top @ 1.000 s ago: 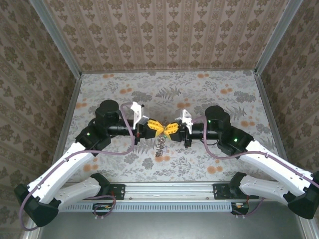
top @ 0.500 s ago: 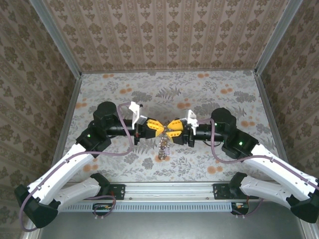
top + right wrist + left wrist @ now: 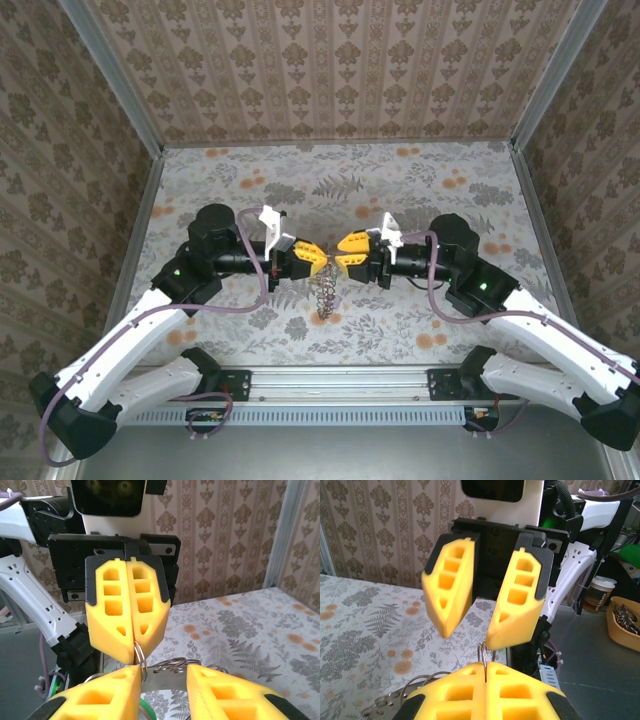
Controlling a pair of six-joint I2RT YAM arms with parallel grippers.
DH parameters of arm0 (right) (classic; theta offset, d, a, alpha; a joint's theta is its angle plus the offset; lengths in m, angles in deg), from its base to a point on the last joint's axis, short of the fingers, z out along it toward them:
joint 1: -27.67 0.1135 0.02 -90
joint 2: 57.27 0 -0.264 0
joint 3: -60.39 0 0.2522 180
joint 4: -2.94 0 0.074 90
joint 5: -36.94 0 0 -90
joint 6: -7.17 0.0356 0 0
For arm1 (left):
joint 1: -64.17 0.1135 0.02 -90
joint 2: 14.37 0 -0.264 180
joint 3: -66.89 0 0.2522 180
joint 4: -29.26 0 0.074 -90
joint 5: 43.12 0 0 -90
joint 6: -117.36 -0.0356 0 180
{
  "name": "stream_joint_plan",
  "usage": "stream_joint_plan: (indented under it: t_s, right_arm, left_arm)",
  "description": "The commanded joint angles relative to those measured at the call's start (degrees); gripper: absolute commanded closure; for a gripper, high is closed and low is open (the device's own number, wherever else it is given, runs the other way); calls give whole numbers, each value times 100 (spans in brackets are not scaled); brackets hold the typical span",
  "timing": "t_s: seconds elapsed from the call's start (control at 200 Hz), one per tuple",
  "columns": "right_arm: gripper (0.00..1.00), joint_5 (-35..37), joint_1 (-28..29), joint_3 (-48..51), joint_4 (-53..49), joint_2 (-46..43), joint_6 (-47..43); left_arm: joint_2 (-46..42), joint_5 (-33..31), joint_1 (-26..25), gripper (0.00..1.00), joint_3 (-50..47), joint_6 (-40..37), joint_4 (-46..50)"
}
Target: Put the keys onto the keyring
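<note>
My left gripper (image 3: 320, 258) is shut on a small wire ring (image 3: 140, 656), whose loop pokes out above the closed pads (image 3: 485, 655). From that ring a bunch hangs over the flowered table (image 3: 440, 190). It holds the keyring (image 3: 322, 293), whose grey metal band (image 3: 186, 679) carries several thin wire loops (image 3: 200, 664). A green key tag (image 3: 151, 716) peeks out below the band; the other keys are hidden. My right gripper (image 3: 341, 254) faces the left one, open. Its fingers (image 3: 100, 695) stand on either side of the band, the left one touching the ring.
Patterned walls enclose the table on three sides. The arm bases sit on a metal rail (image 3: 340, 383) at the near edge. Beyond the table's edge stand a paper cup (image 3: 601, 587) and a tan bowl (image 3: 624, 625).
A second ago the right gripper was shut against the left one's tips. It has since opened and backed a little to the right. The left gripper stayed shut with the bunch hanging.
</note>
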Motion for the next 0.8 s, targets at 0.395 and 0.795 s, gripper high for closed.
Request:
stream_joint_plan:
  t_s: [0.395,0.795]
  right_arm:
    - [80,-831,-19,-187,-30,341,106]
    - [100,198,-18,-278,-403,159,-446]
  left_arm:
    - [-101,90,23,100,150,-154,-191]
    - [244,-927,-178,100,633,-844,1209]
